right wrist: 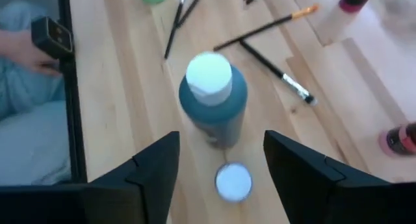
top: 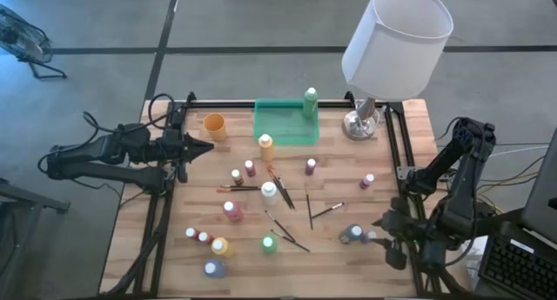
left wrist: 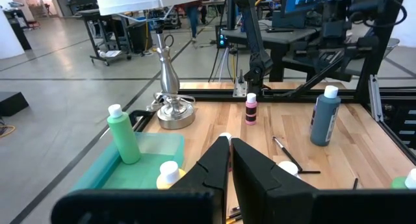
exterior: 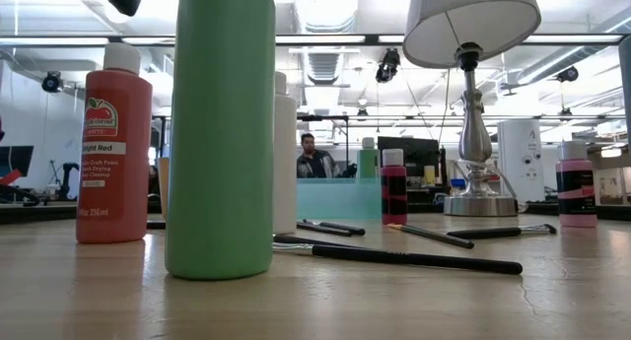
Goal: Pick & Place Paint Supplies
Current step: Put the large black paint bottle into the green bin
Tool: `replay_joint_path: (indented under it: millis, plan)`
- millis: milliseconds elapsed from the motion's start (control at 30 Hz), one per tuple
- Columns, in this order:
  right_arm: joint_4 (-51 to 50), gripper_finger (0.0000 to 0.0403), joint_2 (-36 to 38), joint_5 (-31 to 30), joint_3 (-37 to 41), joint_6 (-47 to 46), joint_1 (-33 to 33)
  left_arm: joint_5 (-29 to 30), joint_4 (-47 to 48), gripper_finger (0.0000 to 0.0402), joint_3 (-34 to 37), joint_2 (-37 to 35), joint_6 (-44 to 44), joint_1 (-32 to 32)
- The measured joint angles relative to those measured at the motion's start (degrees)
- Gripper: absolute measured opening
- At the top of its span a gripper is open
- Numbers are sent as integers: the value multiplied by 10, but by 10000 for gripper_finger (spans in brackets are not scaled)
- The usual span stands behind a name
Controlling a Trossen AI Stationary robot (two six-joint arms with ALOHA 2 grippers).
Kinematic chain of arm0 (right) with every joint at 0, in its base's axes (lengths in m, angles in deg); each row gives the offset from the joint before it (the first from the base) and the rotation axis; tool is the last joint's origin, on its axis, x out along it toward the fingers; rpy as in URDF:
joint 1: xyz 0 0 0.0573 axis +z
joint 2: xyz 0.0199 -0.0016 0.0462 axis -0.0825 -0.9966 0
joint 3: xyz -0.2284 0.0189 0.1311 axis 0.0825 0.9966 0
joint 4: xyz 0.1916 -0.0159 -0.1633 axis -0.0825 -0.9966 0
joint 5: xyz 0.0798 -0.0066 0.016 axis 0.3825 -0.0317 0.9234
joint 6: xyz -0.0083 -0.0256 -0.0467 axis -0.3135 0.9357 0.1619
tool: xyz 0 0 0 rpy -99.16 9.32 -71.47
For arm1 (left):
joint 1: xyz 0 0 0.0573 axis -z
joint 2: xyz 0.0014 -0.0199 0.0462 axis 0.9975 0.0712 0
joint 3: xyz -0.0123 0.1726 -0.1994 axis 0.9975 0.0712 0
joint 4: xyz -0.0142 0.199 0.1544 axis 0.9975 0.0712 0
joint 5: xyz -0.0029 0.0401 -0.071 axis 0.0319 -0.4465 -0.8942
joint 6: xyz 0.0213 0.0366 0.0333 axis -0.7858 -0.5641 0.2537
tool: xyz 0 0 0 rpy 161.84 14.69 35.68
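wooden slats of the bench (top: 331,248) carry paint supplies scattered all over, with a white-shaded lamp (top: 365,117) standing at the far right corner. right hand (right wrist: 221,169) hangs low near the right front edge, fingers spread wide, still short of a dark teal paint bottle (right wrist: 213,104) that stands upright beyond them with nothing touching it; a small pale-capped bottle (right wrist: 233,182) sits just beside the teal one. thin dark-handled paintbrushes (top: 283,223) lie crossed in the middle of the bench. left hand (left wrist: 229,146) waits over the left side, fingers pressed together and holding nothing, pointing toward the green tray (top: 278,130). a green bottle (top: 310,102) stands upright in the tray's far right corner. an orange cup (top: 214,126) sits just left of the tray, a yellow bottle (top: 265,147) just in front of it. down low, a tall green bottle (exterior: 221,133) and a red one (exterior: 113,148) stand at the front.
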Motion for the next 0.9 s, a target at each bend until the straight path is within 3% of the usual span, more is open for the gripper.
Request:
replay_joint_path:
  millis: [333,600,900]
  plan:
    - [101,241,0,-63,55,48,0,0,0,23,0,0,0,0]
    - [124,250,0,-115,74,59,0,0,0,23,0,0,0,0]
    - [194,262,0,-130,112,69,-8,0,0,23,0,0,0,0]
